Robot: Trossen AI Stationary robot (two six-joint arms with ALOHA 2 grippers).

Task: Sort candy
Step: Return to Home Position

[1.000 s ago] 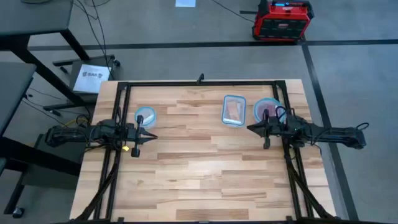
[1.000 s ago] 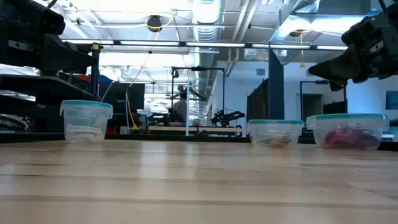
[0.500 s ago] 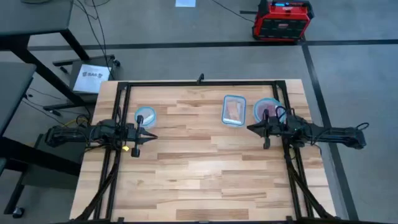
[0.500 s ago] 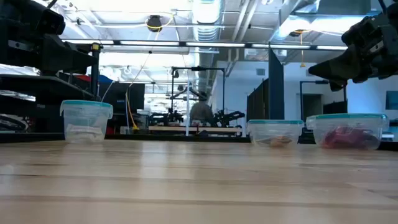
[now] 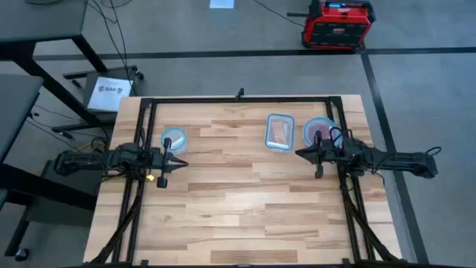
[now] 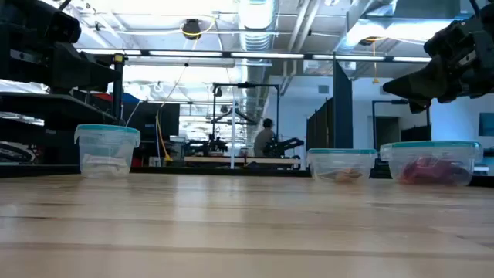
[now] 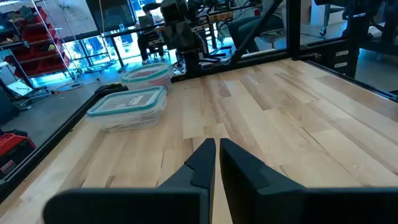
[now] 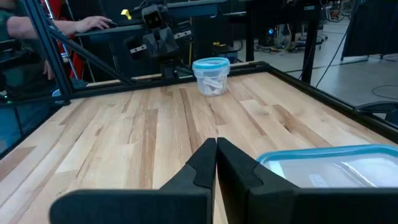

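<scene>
The candy lies in three clear blue-rimmed containers on the far half of the table. Pale wrappers (image 8: 211, 82) fill the small round tub (image 5: 174, 138). Orange-white ones (image 5: 279, 134) are in the rectangular box (image 5: 279, 132), and red ones (image 6: 429, 171) are in the wide round tub (image 5: 318, 130). My left gripper (image 5: 184, 162) hovers shut just near of the small tub and points toward the table's right. Beside the wide tub, my right gripper (image 5: 297, 154) is also shut and points left. Neither holds anything.
Bare wooden tabletop (image 5: 238, 201) spreads between the two grippers and across the near half. A black frame rail (image 5: 238, 100) runs along the far edge. A person's hand and sleeve (image 8: 93, 23) show beyond the table's left side.
Both arms and all three containers have kept still. Only a person in the room behind the table has moved, toward the right in the low view.
</scene>
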